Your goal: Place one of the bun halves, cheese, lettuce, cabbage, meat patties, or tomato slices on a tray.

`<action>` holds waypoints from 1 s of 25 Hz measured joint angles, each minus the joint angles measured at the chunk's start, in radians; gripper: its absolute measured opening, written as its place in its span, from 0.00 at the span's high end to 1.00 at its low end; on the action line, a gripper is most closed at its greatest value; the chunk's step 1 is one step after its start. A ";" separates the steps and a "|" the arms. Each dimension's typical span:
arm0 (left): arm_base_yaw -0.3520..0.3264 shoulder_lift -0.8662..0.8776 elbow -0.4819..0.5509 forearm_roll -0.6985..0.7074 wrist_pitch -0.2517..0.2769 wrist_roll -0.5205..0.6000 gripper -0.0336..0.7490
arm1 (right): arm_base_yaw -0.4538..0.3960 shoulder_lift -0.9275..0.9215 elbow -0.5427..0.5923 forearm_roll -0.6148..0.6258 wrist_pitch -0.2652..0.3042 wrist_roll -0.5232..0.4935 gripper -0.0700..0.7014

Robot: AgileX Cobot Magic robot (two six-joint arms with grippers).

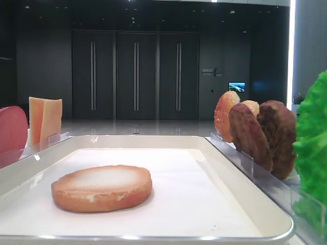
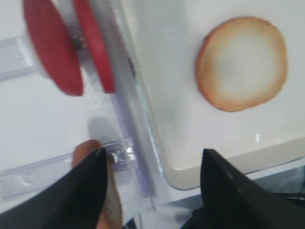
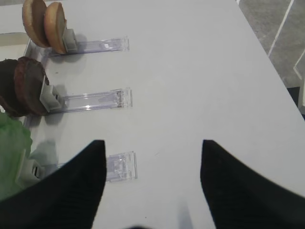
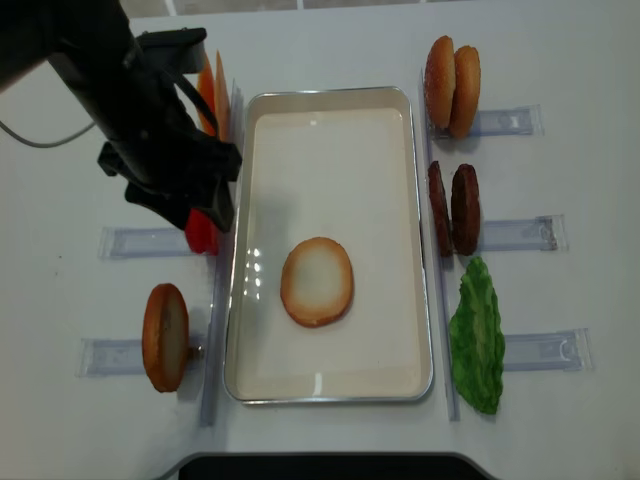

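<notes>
Bright, even light falls from overhead, throwing soft shadows on the white tabletop point(image 4: 560, 60). The tray point(image 4: 240, 250) rim carries small glints. The left wrist view is smeared with motion blur, the tomato slices point(image 2: 52, 52) soft-edged. The hall beyond stays dim, with one glaring strip far right.

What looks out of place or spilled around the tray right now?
Nothing stands out. One bun half lies flat, pale face up, inside the tray; the other foods stand in their racks beside it, with nothing spilled.
</notes>
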 joint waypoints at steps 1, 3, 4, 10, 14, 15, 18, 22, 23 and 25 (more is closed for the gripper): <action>0.000 0.000 -0.002 0.042 0.006 -0.008 0.35 | 0.000 0.000 0.000 0.000 0.000 0.000 0.37; 0.000 -0.003 -0.004 0.104 0.012 -0.026 0.36 | 0.000 0.000 0.000 0.000 0.000 0.000 0.37; 0.000 -0.006 -0.004 0.119 0.014 -0.032 0.36 | 0.000 0.000 0.000 0.000 0.000 0.000 0.37; 0.074 -0.033 -0.004 0.128 0.017 -0.021 0.36 | 0.000 0.000 0.000 0.000 0.000 0.000 0.37; 0.181 -0.071 -0.004 0.128 0.017 0.026 0.36 | 0.000 0.000 0.000 0.000 0.000 0.000 0.37; 0.211 -0.086 -0.004 0.128 0.017 0.036 0.36 | 0.000 0.000 0.000 0.000 0.000 0.000 0.37; 0.290 -0.127 -0.004 0.130 0.019 0.068 0.36 | 0.000 0.000 0.000 0.000 0.000 0.000 0.37; 0.349 -0.174 -0.004 0.136 0.022 0.097 0.36 | 0.000 0.000 0.000 0.000 0.000 0.000 0.37; 0.353 -0.186 -0.004 0.142 0.022 0.101 0.36 | 0.000 0.000 0.000 0.000 0.000 0.000 0.37; 0.355 -0.211 -0.001 0.148 0.024 0.106 0.36 | 0.000 0.000 0.000 0.000 0.000 0.000 0.37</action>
